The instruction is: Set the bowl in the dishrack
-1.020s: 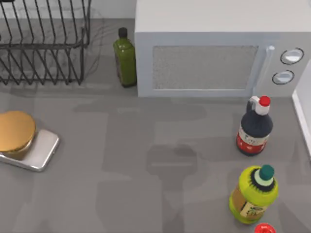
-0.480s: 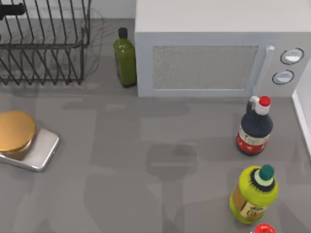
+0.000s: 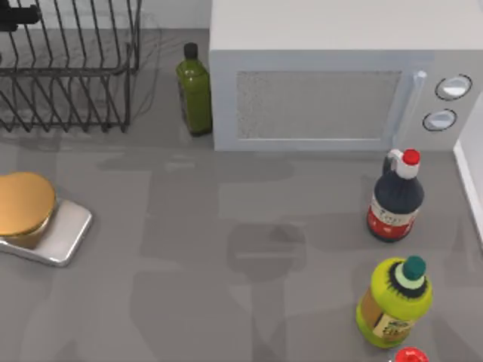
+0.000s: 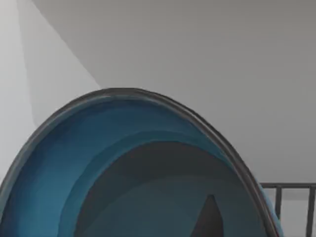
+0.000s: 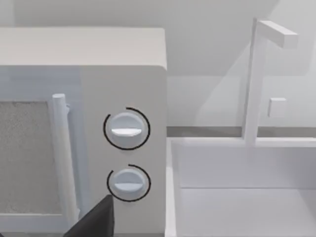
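Looking down from the top view, the dishrack [image 3: 68, 68] stands at the table's far left corner, with a green bottle [image 3: 195, 89] between it and the microwave [image 3: 339, 75], and a golden dome on a silver base [image 3: 34, 215] at the left edge. From the left wrist view, the bowl [image 4: 133, 168] sits close against the camera, blue inside facing it, with rack bars at one corner; whether the left gripper grasps it cannot be told. From the right wrist view, the microwave's two dials [image 5: 127, 129] and a white sink basin [image 5: 237, 187] appear, and the right gripper's state cannot be told.
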You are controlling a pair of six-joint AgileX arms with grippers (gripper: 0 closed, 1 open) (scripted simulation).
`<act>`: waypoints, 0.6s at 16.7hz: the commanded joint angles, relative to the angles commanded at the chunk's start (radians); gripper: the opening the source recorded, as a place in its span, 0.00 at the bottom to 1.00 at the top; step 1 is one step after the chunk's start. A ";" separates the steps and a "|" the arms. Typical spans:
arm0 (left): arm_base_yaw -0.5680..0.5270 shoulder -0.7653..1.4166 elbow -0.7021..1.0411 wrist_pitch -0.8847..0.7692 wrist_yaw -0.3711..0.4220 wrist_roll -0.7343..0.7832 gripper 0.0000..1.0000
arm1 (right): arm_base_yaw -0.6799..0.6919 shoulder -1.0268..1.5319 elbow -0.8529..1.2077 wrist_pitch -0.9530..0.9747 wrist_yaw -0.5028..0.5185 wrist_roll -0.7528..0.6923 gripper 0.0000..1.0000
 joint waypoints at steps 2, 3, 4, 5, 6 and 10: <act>0.000 0.000 0.000 0.000 0.000 0.000 0.83 | 0.000 0.000 0.000 0.000 0.000 0.000 1.00; 0.000 0.000 0.000 0.000 0.000 0.000 0.90 | 0.000 0.000 0.000 0.000 0.000 0.000 1.00; 0.000 0.000 0.000 0.000 0.000 0.000 0.98 | 0.000 0.000 0.000 0.000 0.000 0.000 1.00; 0.000 0.000 0.000 0.000 0.000 0.000 1.00 | 0.000 0.000 0.000 0.000 0.000 0.000 1.00; 0.000 0.000 0.000 0.000 0.000 0.000 1.00 | 0.000 0.000 0.000 0.000 0.000 0.000 1.00; 0.000 0.000 0.000 0.000 0.000 0.000 1.00 | 0.000 0.000 0.000 0.000 0.000 0.000 1.00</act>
